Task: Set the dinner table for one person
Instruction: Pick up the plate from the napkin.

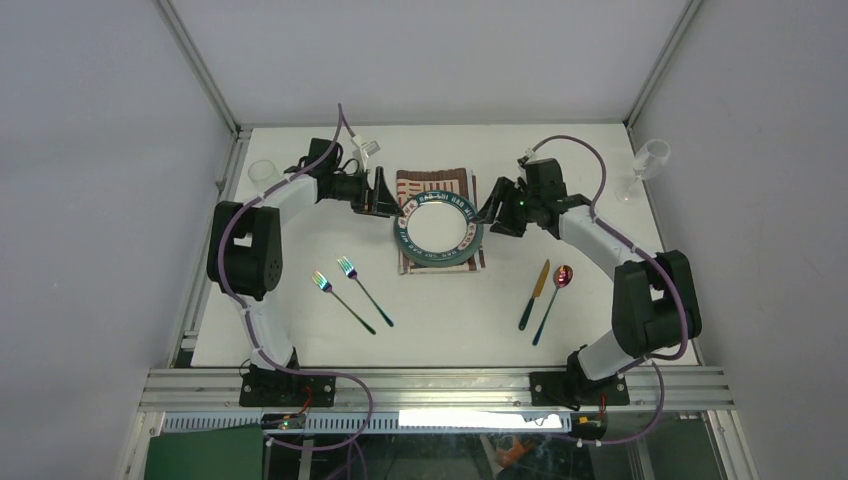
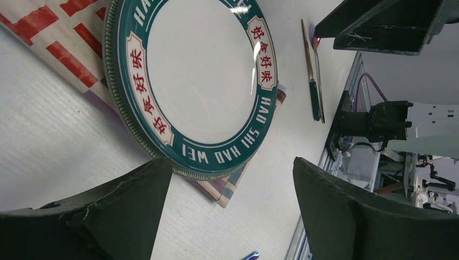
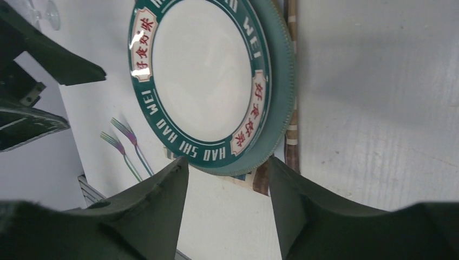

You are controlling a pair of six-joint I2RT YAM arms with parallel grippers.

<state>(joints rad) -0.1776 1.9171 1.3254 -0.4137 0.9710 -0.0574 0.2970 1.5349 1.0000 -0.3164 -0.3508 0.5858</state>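
Forks (image 1: 368, 295) lying near-left on dinner table (image 1: 450, 320), handles running near-right, closest to left gripper (image 1: 388, 200), hovering spread just left of plate (image 1: 440, 228) on placemat (image 1: 432, 180). Right gripper (image 1: 490, 212), also spread, is flanking plate's right; knife (image 1: 534, 295), spoon (image 1: 549, 310) lying near of it.

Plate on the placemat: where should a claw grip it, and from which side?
Best take the plate by its green beaded rim, one finger over, one under: it lies flat on the placemat and its wide smooth middle offers nothing to pinch. Come in low from the side; the open left claw faces one edge, the open right claw the other.
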